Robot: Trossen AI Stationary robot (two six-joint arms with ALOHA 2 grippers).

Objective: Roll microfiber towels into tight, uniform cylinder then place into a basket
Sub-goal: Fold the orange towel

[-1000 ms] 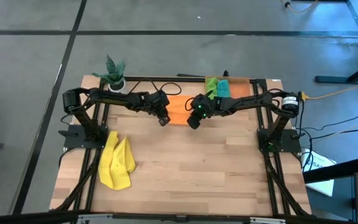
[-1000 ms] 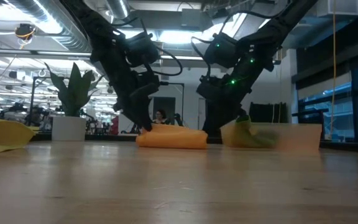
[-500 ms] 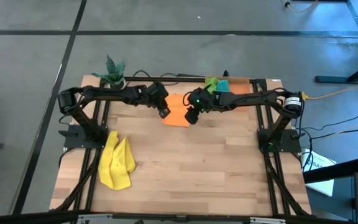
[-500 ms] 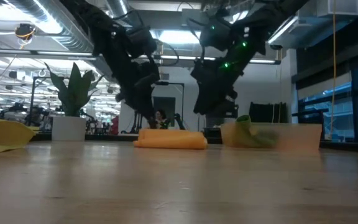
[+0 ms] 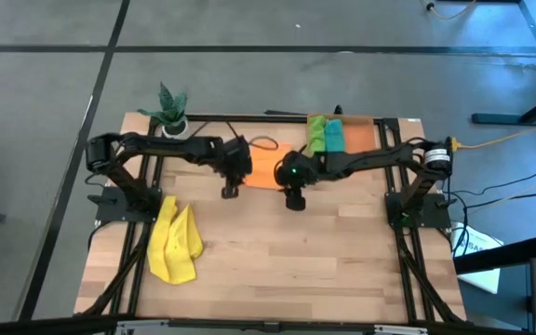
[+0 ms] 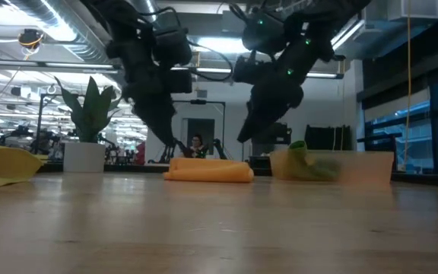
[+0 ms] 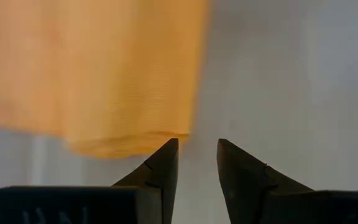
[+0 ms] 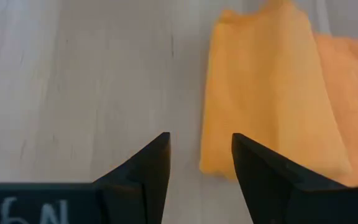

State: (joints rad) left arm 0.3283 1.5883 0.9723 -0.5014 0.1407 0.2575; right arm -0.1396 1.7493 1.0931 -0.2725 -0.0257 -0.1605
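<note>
overhead, we see the orange towel (image 5: 266, 170) lying between left gripper (image 5: 230, 191) and right gripper (image 5: 295, 201), while our wrist views alone show both jaws parted, empty, just off its edges.

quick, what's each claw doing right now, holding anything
Left claw: open, holding nothing, beside the edge of the orange towel.
Right claw: open, holding nothing, at the other end of that towel.
</note>
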